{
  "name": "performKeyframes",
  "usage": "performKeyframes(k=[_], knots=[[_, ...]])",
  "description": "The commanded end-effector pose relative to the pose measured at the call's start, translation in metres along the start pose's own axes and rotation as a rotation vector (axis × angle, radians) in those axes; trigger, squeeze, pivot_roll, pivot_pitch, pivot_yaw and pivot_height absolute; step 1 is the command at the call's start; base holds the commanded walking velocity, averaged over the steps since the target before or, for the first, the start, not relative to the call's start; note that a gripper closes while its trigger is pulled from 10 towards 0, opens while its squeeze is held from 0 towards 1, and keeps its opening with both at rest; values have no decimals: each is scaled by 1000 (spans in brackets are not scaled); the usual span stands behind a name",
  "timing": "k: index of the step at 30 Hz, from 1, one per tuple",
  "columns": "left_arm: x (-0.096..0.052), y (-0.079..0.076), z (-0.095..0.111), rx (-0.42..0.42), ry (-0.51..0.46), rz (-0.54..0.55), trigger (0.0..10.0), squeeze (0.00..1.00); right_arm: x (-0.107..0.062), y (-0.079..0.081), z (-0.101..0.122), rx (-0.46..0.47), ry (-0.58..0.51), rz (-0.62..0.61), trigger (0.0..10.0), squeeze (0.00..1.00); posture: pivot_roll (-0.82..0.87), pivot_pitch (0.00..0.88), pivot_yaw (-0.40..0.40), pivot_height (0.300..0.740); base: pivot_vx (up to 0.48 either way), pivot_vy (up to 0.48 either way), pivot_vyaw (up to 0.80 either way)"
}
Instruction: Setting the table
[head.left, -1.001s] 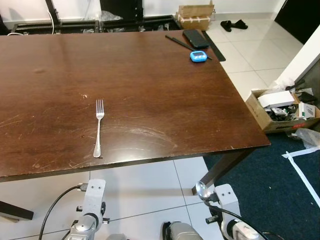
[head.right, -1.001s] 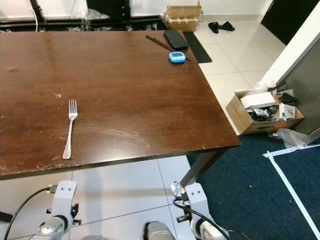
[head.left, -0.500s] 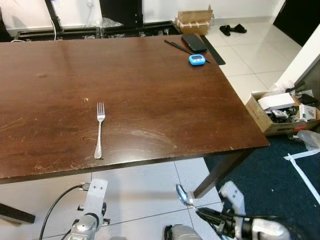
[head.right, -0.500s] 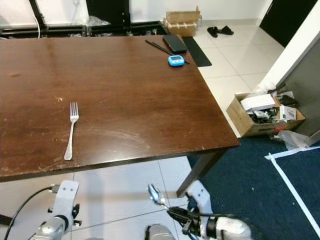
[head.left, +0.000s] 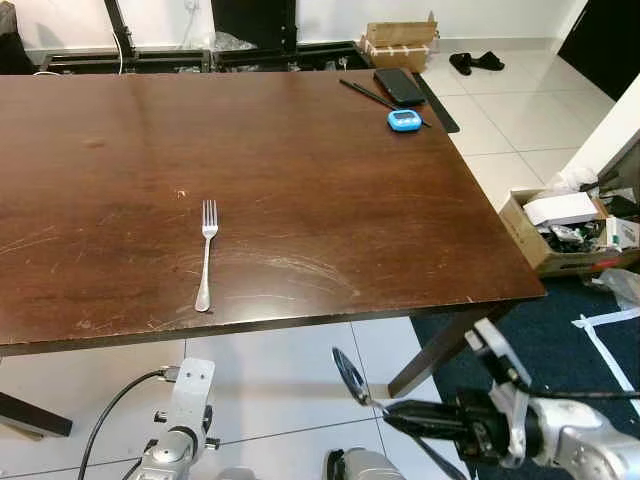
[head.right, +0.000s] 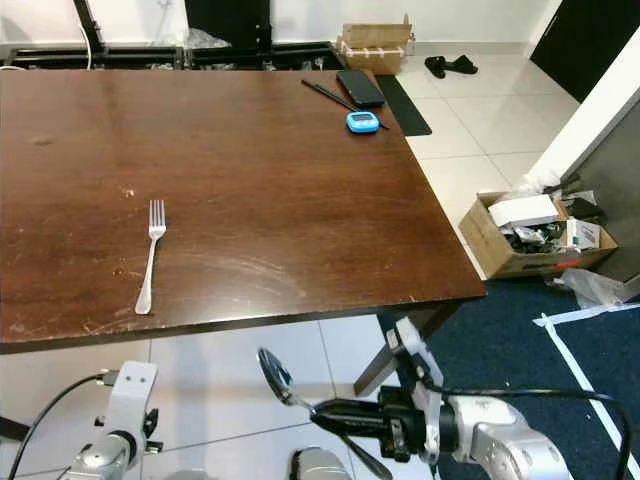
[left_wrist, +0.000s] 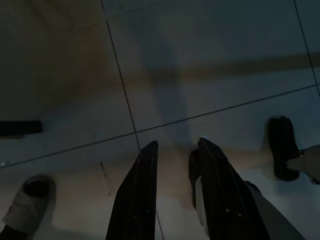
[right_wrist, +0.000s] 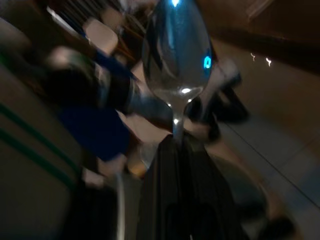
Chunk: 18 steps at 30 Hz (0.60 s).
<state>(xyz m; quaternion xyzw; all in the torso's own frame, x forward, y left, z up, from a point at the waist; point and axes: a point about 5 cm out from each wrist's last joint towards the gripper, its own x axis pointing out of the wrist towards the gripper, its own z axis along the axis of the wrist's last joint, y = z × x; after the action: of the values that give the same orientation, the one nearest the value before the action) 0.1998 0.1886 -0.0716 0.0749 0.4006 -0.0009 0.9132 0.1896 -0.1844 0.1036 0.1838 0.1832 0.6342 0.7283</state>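
A silver fork (head.left: 206, 250) lies on the dark brown table (head.left: 300, 180), tines pointing away from me, near the front edge and left of centre. My right gripper (head.left: 392, 411) is below and in front of that edge, over the tiled floor. It is shut on the handle of a silver spoon (head.left: 350, 377), whose bowl points left and up. In the right wrist view the spoon's bowl (right_wrist: 176, 50) stands out beyond the closed fingers (right_wrist: 172, 165). My left arm (head.left: 185, 400) hangs idle, and its gripper (left_wrist: 177, 142) is open over the floor.
At the table's far right corner lie a blue timer (head.left: 403, 119), a black phone (head.left: 398, 85) and a thin black stick (head.left: 362, 92). A table leg (head.left: 440, 345) stands near my right arm. A full cardboard box (head.left: 570, 225) sits on the floor to the right, beside dark blue carpet (head.left: 560, 350).
My right arm has swung up from hanging to lie level, carrying the spoon left and forward toward the table edge. The camera has shifted slightly; the fork and left arm have not moved.
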Motion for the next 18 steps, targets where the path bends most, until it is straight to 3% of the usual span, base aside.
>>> performKeyframes(k=[1, 3, 5, 7, 11, 12, 14, 18], knots=[[-2, 0, -10, -9, 33, 1, 10000, 0, 4, 5, 19, -31, -75, 36, 10000, 0, 32, 56, -3, 740, 0, 0, 0], [-3, 0, -11, -9, 34, 0, 10000, 0, 8, 6, 30, -54, -118, 54, 10000, 0, 30, 55, -1, 740, 0, 0, 0], [-3, -1, -11, -9, 37, -3, 10000, 0, 22, -1, 58, -159, -227, 13, 10000, 0, 25, 53, 6, 740, 0, 0, 0], [-3, -1, -11, -8, 37, -3, 10000, 0, 25, -4, 62, -174, -245, -6, 10000, 0, 25, 53, 6, 740, 0, 0, 0], [-2, -2, -9, -4, 37, -7, 10000, 0, 49, -37, 95, -261, -301, -233, 10000, 0, 30, 53, 3, 740, 0, 0, 0], [-2, -2, -9, -4, 37, -7, 10000, 0, 49, -37, 95, -261, -301, -233, 10000, 0, 30, 53, 3, 740, 0, 0, 0], [-1, -2, -8, -6, 35, -7, 10000, 0, 69, -63, 116, -280, -277, -439, 10000, 0, 31, 54, 3, 740, 0, 0, 0], [-2, -2, -9, -4, 35, -7, 10000, 0, 79, -80, 124, -269, -264, -575, 10000, 0, 30, 53, 10, 740, 0, 0, 0]])
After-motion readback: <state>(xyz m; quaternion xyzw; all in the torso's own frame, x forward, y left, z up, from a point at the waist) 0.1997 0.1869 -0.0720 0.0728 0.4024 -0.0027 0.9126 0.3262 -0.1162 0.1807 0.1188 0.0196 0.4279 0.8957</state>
